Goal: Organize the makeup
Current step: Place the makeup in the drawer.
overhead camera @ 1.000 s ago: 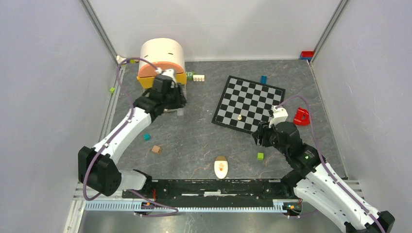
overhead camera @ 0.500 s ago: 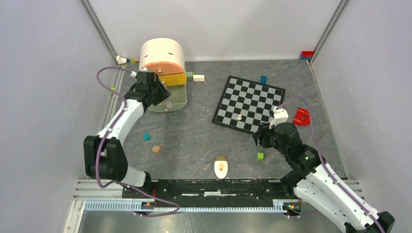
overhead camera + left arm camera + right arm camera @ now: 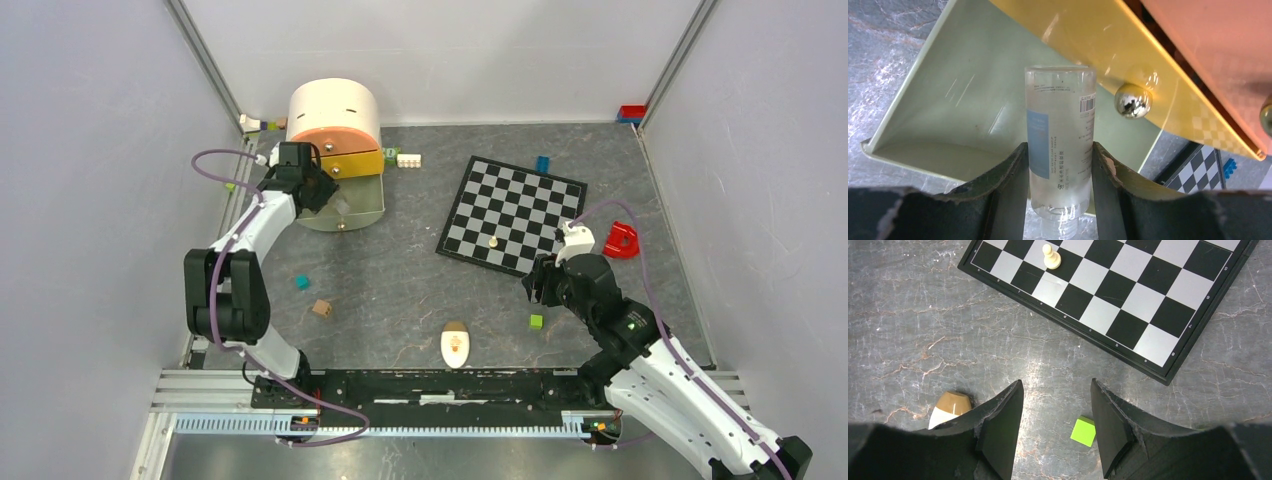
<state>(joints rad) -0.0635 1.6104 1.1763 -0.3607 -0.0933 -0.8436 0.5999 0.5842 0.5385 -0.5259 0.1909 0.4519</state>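
My left tool (image 3: 1059, 152) pinches a clear bottle (image 3: 1060, 110) over the open green drawer (image 3: 958, 100) at twelve o'clock. Next, I judge, lower and release. My right tool (image 3: 1055, 390) is spread and empty, with the cream oval (image 3: 950, 406) at eight o'clock.

Dark grey veined tabletop (image 3: 923, 315) lies under the right gripper (image 3: 1055, 385); soft glare just ahead; pale plain walls (image 3: 450, 50) rise beyond.

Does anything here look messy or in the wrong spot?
Yes. The chessboard sits crooked with just one pawn on it, and a green cube and the cream oval lie loose nearby.
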